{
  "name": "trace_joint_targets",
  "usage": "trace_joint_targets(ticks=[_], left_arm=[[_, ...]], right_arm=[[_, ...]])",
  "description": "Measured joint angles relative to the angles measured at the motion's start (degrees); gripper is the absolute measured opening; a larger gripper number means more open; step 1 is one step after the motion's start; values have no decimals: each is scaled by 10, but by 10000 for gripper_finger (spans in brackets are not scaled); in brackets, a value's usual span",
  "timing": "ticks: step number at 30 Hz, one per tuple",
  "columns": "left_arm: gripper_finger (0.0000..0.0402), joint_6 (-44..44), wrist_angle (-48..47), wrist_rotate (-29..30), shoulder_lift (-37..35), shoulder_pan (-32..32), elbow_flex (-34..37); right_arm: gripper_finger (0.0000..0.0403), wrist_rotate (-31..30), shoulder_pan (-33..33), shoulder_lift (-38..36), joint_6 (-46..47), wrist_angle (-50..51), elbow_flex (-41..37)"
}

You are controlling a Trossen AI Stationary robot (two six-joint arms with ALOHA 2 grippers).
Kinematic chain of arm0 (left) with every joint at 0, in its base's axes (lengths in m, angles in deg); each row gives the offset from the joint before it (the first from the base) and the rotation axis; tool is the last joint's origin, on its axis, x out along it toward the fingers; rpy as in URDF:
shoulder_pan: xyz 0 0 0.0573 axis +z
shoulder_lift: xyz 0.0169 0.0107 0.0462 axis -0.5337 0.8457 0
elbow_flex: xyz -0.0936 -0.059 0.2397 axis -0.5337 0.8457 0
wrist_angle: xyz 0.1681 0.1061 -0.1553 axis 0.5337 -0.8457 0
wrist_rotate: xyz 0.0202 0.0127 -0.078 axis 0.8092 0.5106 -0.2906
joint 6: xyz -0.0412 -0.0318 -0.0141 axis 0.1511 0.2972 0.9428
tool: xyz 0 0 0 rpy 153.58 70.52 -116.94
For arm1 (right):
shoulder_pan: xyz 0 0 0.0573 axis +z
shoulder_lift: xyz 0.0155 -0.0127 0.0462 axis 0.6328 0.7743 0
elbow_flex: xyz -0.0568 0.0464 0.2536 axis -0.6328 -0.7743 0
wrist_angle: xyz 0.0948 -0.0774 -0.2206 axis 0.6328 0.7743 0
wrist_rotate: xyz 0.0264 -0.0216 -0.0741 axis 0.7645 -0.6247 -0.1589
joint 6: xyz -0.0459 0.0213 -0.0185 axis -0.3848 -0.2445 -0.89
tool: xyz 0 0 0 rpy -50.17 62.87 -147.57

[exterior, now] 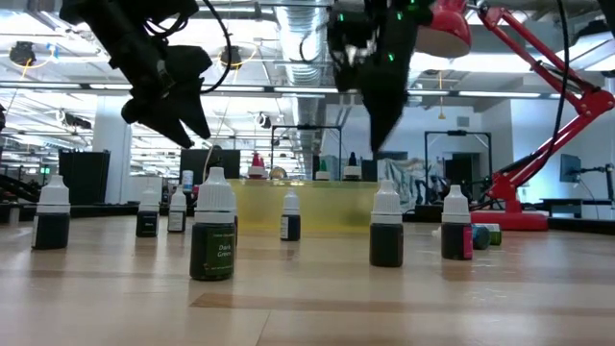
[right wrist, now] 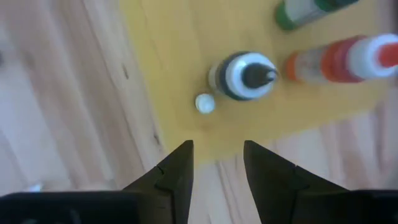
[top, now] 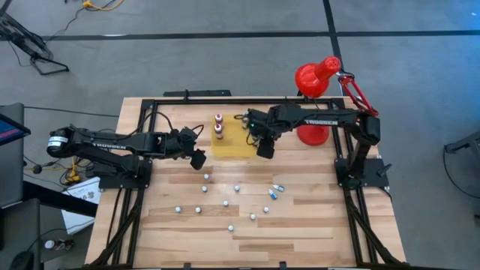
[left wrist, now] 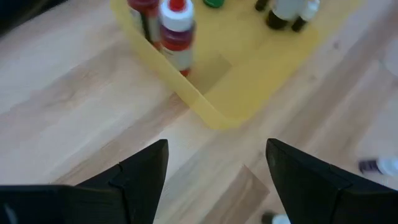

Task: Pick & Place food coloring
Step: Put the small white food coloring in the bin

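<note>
Several tiny food coloring bottles [top: 226, 202] stand scattered on the wooden table, one labelled dark green [exterior: 213, 240] close to the low camera. More stand in the yellow tray [top: 234, 144]: two red ones [top: 218, 126], a dark-capped one [right wrist: 242, 76], a tiny white-capped one [right wrist: 204, 103], a green one [right wrist: 298, 12]. My right gripper [right wrist: 217, 165] hangs open above the tray's right part, pointing down, nothing between its fingers. My left gripper [left wrist: 217, 168] is open, raised off the table just left of the tray's near corner.
A big red desk lamp [top: 319, 82] stands at the table's far right, its base [top: 313, 135] close behind my right arm. Two bottles lie on their sides [top: 277, 189] right of centre. Bare wood lies along the near edge [top: 300, 240].
</note>
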Motion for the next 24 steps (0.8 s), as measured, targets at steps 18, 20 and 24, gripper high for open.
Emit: trace_joint_targets(ticks=[18,20,24], left_arm=[[263,213,-87,-438,0,-113,0],[263,270,-139,-412,0,-141,0],[263,358,-193,-358,0,-190,0]], right_arm=[[123,-7,57,-232,67,81,19],[123,-17,71,-248,75,82,19],[123,-54,100,-277,76,81,4]])
